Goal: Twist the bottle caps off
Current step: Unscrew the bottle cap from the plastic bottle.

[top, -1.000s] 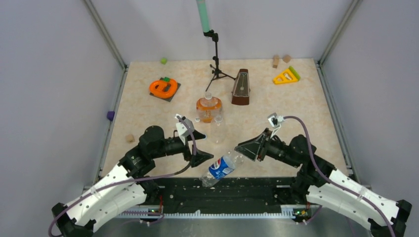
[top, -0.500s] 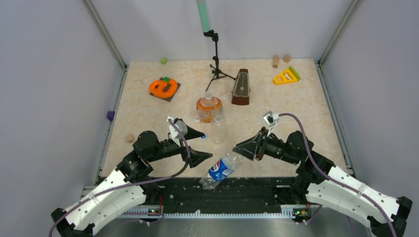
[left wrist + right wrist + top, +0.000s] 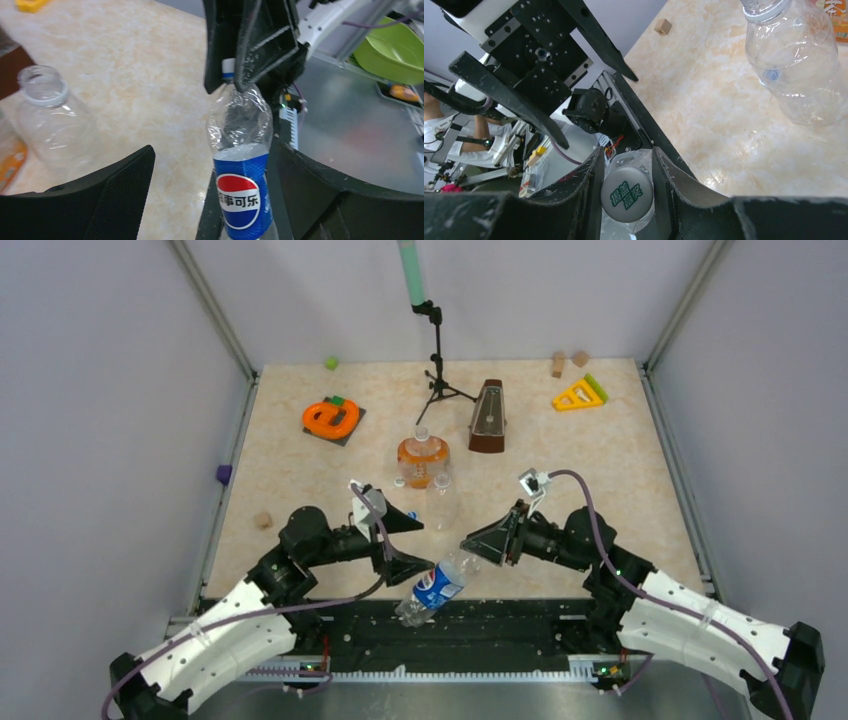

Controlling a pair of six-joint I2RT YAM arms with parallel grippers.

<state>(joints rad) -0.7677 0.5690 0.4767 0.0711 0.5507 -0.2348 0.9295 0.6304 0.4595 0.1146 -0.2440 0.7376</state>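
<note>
From above, the blue-label bottle (image 3: 434,586) hangs slanted over the near edge of the table (image 3: 600,470). Its base points toward the arm bases and its neck rises up and right into the right gripper (image 3: 468,552), which hides the cap from this camera. The left gripper (image 3: 408,540) stands spread just left of the bottle's body, one finger on the far side and one alongside the label. The squat orange bottle (image 3: 423,458) and the plain clear bottle (image 3: 440,508) stand apart, farther out on the table. In the left wrist view the bottle runs straight up the frame between wide-apart fingers (image 3: 115,195). It sits hard by the one on the right, with open space to the other, so this gripper grips nothing. Its cap (image 3: 228,67) is tucked between the right gripper's fingers above. In the right wrist view the cap faces the lens, its grey printed top pinched on both sides by the closed fingers. The next step likely depends on the left jaws closing across the body to brace it while the right twists about the bottle's long axis.
</note>
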